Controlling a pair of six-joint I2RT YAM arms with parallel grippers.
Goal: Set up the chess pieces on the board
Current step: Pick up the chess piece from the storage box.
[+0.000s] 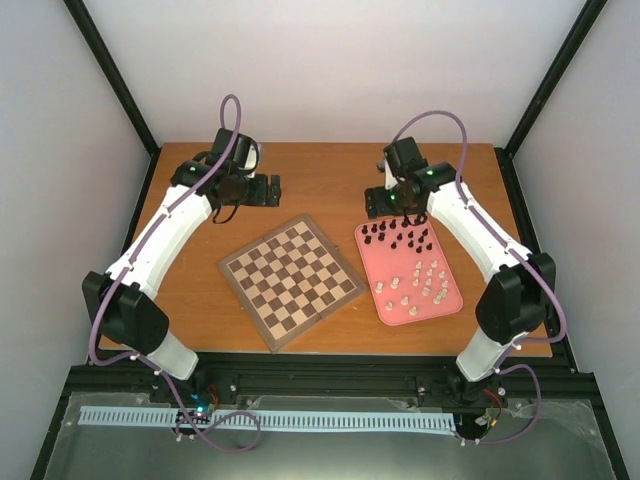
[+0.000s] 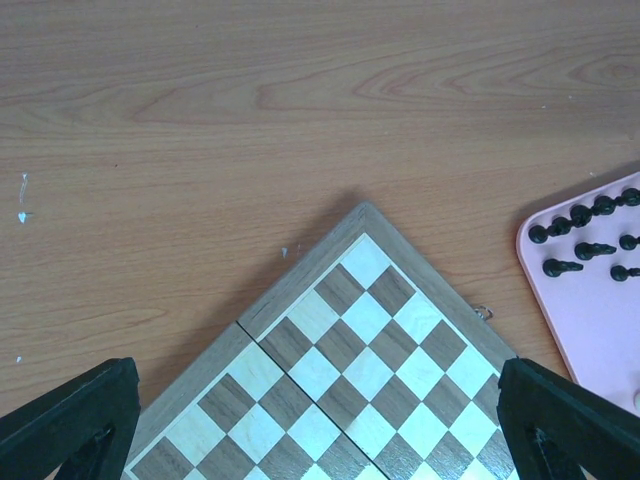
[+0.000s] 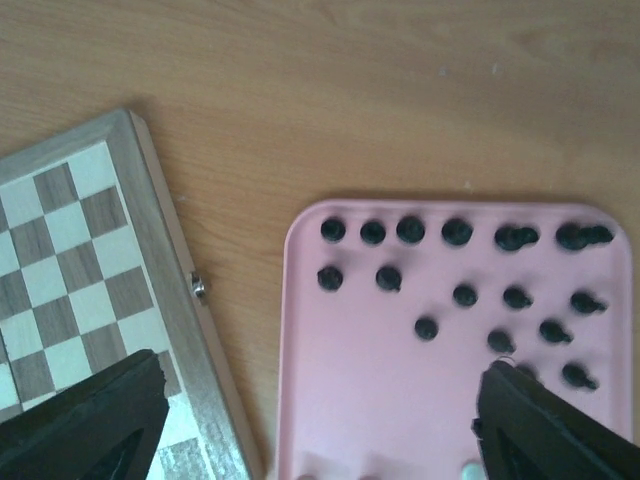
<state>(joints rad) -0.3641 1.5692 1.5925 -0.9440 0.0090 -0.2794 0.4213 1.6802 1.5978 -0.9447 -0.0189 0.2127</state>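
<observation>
Here, hovering released with the left tool (image 1: 263, 189) off the board's (image 1: 290, 283) far corner and the right tool (image 1: 383, 205) over the pink tray's (image 3: 350, 380) far edge, leaving open desk (image 3: 240, 200) between.

Light-brown wood-grain tabletop (image 1: 330, 180), with a few small white specks (image 2: 20, 212) towards the left of the left wrist view. On its right half, a pink rectangular plastic tray (image 1: 372, 262), lying flat, round-cornered and low-rimmed, its long sides slightly skewed to the tabletop's edges. Plain white wall panels (image 1: 330, 70) on three sides, with slanting black metal posts (image 1: 112, 75) at the two back corners. Along the near edge, a black metal rail (image 1: 330, 375). Just in front of that, a long pale blue slotted strip (image 1: 300, 420).
</observation>
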